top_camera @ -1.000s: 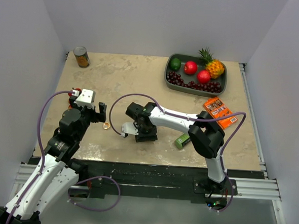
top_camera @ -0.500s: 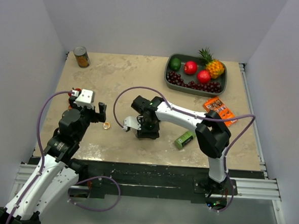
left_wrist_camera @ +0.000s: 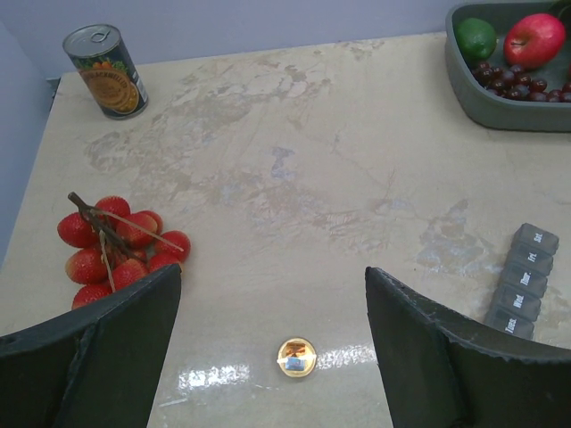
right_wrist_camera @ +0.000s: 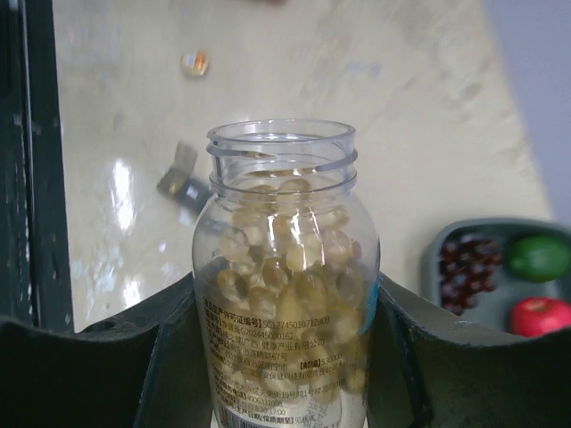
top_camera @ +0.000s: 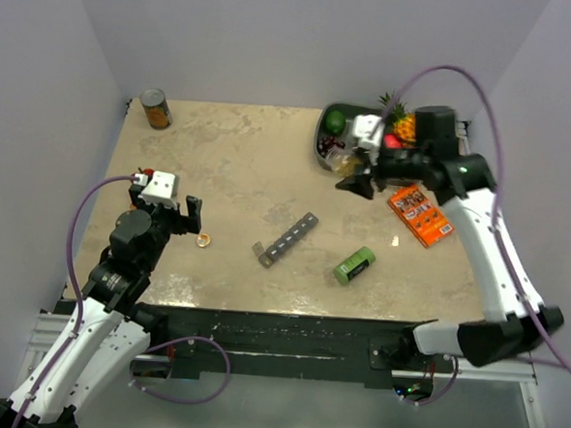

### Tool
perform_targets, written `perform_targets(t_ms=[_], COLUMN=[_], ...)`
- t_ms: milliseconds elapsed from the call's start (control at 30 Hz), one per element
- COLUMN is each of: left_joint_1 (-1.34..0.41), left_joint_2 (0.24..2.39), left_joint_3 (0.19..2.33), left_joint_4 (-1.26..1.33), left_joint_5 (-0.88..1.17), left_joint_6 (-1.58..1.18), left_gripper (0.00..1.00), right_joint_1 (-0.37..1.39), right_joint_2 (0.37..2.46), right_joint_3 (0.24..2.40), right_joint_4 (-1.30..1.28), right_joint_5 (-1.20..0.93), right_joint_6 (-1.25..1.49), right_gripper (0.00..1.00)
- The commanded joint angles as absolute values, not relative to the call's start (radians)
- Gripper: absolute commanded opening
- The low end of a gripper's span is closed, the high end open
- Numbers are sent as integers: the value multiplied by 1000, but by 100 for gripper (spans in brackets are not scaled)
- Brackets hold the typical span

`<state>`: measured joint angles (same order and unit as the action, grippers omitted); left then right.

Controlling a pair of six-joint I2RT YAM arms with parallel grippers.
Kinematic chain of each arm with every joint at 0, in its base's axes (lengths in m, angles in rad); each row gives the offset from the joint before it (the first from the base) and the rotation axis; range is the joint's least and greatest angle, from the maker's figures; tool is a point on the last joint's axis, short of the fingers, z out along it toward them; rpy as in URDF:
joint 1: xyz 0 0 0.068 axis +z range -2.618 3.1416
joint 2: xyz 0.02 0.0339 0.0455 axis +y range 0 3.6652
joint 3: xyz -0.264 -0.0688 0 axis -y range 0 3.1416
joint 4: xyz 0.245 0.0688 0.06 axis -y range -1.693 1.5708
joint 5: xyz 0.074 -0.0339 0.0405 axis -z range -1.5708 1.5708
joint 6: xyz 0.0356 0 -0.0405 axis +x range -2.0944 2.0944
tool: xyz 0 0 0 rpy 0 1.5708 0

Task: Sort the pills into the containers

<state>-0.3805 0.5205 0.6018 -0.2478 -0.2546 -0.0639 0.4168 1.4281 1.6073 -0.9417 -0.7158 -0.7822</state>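
Right wrist: right claw (right_wrist_camera: 284, 357) is pinching the uncapped bottle (right_wrist_camera: 282, 147), pills (right_wrist_camera: 285, 267) filling it. Containers (top_camera: 287, 240) are lying toward 6 o'clock on the bench (top_camera: 230, 162). Left claw (left_wrist_camera: 272, 285) is hovering spread. Sorting seemingly not yet begun.

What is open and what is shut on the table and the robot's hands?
Pill bottle, open, cap off, mostly full.
Right gripper, shut on the pill bottle.
Left gripper, open, empty.
Pill organizer, one end lid open, others look shut.
Tin can, upright, lid sealed.
Gold cap, lying loose.
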Motion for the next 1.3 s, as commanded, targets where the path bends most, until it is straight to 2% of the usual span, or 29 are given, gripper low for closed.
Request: perform_targets(t_ms=[0, 100, 167, 200, 233, 267, 567, 667, 867, 1267], left_joint_1=[-377, -376, -377, -377, -377, -377, -376, -377, -377, -377], left_joint_2=[509, 508, 505, 502, 500, 499, 488, 489, 479, 466], left_joint_3=[595, 594, 594, 594, 594, 594, 592, 594, 594, 594], left_joint_4=[-186, -184, -183, -181, -183, -181, -175, -175, -176, -172], left_joint_5=[-255, -249, -242, -241, -241, -239, -224, -218, -215, -206], left_joint_6=[-46, -46, -46, -46, -46, -45, -40, -40, -38, -35], left_gripper=[88, 88, 88, 88, 88, 88, 88, 88, 88, 88], right_joint_1=[240, 233, 277, 297, 331, 403, 587, 636, 673, 770], right_joint_2=[1241, 1209, 1230, 1247, 1293, 1307, 1469, 1497, 1594, 1775], right_joint_3=[1548, 1431, 1352, 1361, 1393, 1400, 1384, 1345, 1333, 1351], right_joint_4=[-712, -528, -420, -495, -635, -670, -851, -848, -877, -865], right_joint_5=[-1198, -1291, -1237, -1115, -1053, -973, -602, -537, -577, -404], right_joint_6=[-634, -456, -344, -503, -570, -613, -795, -818, -857, -815], right_gripper=[5, 5, 5, 5, 5, 5, 4, 4, 4, 4])
